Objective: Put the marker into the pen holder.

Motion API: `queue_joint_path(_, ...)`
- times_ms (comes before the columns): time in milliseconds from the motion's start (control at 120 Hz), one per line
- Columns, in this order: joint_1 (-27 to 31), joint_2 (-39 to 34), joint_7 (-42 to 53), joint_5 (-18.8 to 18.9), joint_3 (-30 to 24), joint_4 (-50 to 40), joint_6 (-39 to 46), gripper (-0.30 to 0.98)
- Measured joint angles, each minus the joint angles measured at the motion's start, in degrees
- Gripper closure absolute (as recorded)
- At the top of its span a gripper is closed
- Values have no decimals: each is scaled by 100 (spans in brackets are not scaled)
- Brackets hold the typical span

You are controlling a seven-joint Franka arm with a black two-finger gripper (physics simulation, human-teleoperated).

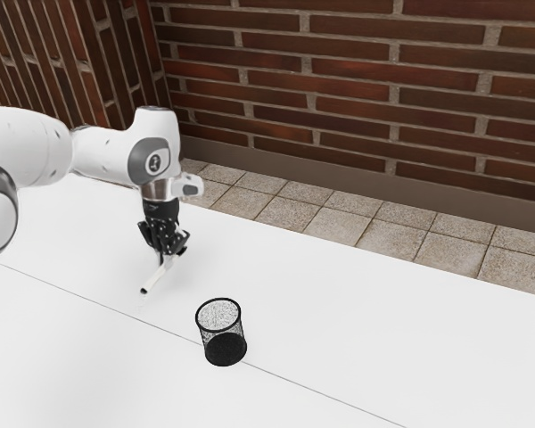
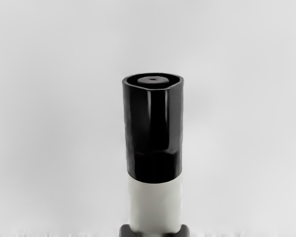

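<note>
Misalignment is judged the chief danger here. The marker is gripped by the black gripper, with its white barrel pinched from both sides between the fingertips and its lower end left projecting beyond them. In the exterior view it is held aslant, its free lower end pointed down and toward that view's left, while the pen holder is stood upright on the table, apart from it, toward that view's right and nearer the camera. Whether the lower end is clear of the table cannot be told. If travel is begun too low, that end may be dragged along the surface, and the marker may be twisted in the grip. If the slant is not corrected over the opening, the rim may be struck by one end, and the light-looking mesh cup could be pushed away or tipped. Clearance is best gained first, by a lift straight up; the marker should then be turned closer to vertical and centred above the mouth. Should the release be made too high or off centre, the marker could be caught across the rim or dropped outside the cup.
</note>
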Motion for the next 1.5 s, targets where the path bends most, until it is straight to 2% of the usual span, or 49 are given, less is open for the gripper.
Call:
queue_joint_path(67,-147,-614,-7,218,-150,-446,241,79)
queue_joint_path(175,-223,-1914,-92,625,-622,-1708,1074,79)
queue_joint_path(308,-229,-2668,-318,845,-1001,-2614,2040,79)
queue_joint_path(533,-383,-3135,-918,981,-1562,-3233,3086,79)
queue_joint_path(675,-490,-3488,-1349,994,-1805,-3574,3425,79)
queue_joint_path(817,-336,-3905,-1790,974,-1925,-4092,3625,79)
queue_joint_path(1300,-275,-3679,-2836,941,-2066,-4400,3980,79)
queue_joint_path(1500,-283,-3694,-2954,869,-2078,-4396,4002,36)
